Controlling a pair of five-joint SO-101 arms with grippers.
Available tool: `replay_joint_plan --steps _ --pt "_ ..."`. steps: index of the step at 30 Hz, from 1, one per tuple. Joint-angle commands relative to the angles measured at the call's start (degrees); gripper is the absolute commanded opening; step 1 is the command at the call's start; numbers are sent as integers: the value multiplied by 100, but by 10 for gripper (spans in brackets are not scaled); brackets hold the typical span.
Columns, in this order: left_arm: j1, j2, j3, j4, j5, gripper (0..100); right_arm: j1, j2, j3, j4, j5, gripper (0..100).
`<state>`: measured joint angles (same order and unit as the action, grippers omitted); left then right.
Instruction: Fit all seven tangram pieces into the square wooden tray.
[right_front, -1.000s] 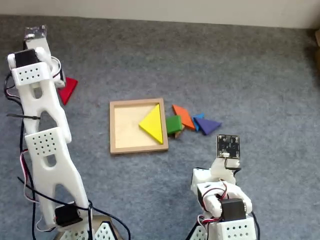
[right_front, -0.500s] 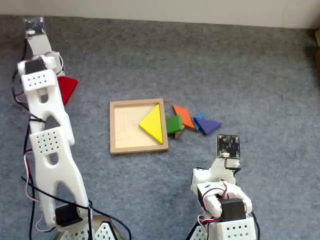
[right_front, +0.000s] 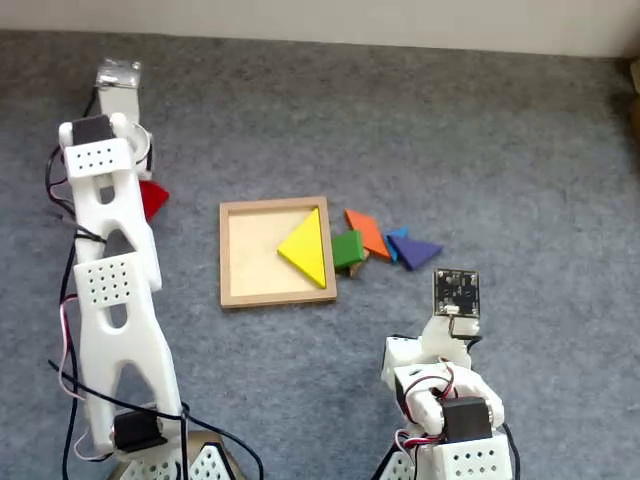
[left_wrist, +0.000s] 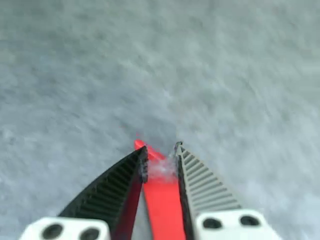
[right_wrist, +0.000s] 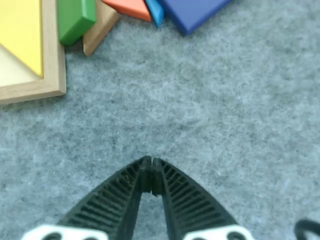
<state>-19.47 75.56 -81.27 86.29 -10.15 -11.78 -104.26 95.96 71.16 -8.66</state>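
The square wooden tray (right_front: 228, 255) lies mid-table with a yellow triangle (right_front: 305, 248) in its right half. Just right of the tray, a green piece (right_front: 347, 247), an orange piece (right_front: 366, 232), a light blue piece (right_front: 398, 238), a dark blue triangle (right_front: 415, 250) and a plain wooden piece (right_front: 358, 267) lie bunched together. Left of the tray, my left gripper (left_wrist: 160, 150) is shut on a red triangle (left_wrist: 161, 200); its corner (right_front: 153, 198) pokes out from under the arm. My right gripper (right_wrist: 151, 164) is shut on nothing, over bare carpet in front of the pile.
Grey carpet covers the table. The left arm (right_front: 105, 260) stretches along the left side, about a hand's width from the tray. The right arm's base (right_front: 445, 410) sits at the front right. A pale wall edge runs along the back.
The left arm has swung right, toward the tray, carrying the red triangle a short way with it. The right arm and the other pieces have not moved.
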Motion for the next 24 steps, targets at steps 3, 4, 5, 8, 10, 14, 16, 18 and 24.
replay_joint_plan --steps 3,4,5,8,10,14,16,18,24 --pt "558 -145 -664 1653 -132 101 66 -84 576 31 62 22" --pt "602 -145 -655 1653 -114 101 66 -84 576 31 62 22" --pt "637 -145 -585 1653 -114 101 66 -84 576 31 62 22" --pt "778 -163 -233 1653 -105 101 66 -84 576 31 62 22" --pt "884 -312 127 1653 -88 101 66 -84 576 31 62 22" --pt "963 -1262 1051 1653 229 101 66 -84 576 31 62 22" --pt "989 -1991 1648 1653 229 103 66 -84 576 31 62 22" --pt "1051 -2791 2316 1653 220 105 66 -84 576 31 62 22" --pt "1077 -4708 4277 1618 -378 205 66 -84 576 31 62 22"
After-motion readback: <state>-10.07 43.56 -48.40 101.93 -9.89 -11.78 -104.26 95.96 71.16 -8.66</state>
